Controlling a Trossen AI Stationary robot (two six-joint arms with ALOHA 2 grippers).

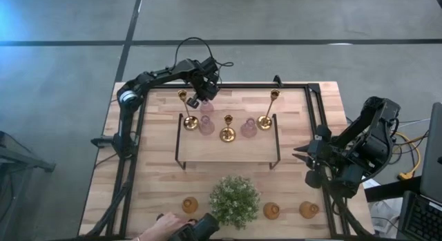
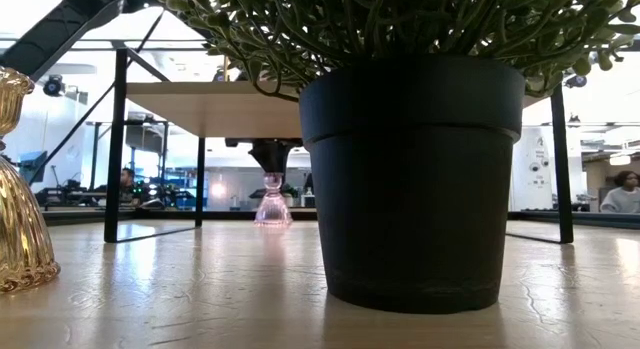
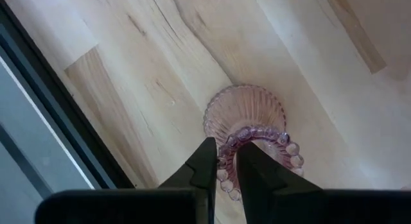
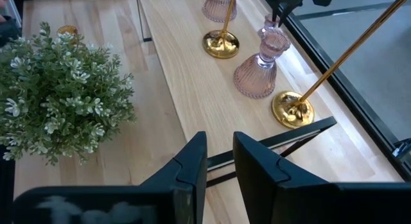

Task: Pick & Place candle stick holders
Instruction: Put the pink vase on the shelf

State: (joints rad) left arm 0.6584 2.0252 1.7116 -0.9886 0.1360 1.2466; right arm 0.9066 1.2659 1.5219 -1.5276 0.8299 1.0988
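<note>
Left fingers [image 3: 223, 165] pinch pink holder's [image 3: 247, 124] rim beside table edge [image 3: 51, 115]; right fingers [image 4: 219, 161] parted.

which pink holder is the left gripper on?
The pink holder at the back of the table, just left of the middle, behind the shelf; left gripper grips its rim. Two others stand free on the shelf.

The plant [image 2: 400, 29] pot [image 2: 410, 179] blocks the shelf's middle; the amber holder [image 2: 20, 189] is cropped.
</note>
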